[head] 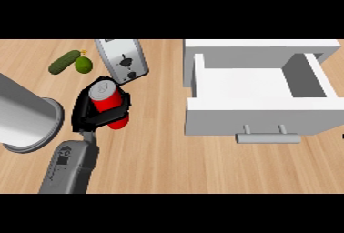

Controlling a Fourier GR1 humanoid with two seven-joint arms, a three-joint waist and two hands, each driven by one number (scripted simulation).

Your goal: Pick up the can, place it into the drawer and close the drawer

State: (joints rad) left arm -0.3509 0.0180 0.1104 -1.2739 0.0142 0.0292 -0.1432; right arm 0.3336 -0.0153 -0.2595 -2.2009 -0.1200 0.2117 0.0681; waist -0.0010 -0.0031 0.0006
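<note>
Curling round the can, left robot hand.

A green cucumber lies at the far left of the wooden counter, touching a lime. Just right of them stands a grey toaster. A large metal pot sits at the left edge.

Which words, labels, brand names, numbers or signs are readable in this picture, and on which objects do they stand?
None can be read.
Red can, held in the left robot hand: no lettering shows on its side or silver top.
Grey appliance behind the can: dark marks on its face, too small to read.
Left forearm: a small dark mark, unreadable.
White drawer: plain, no label.
</note>
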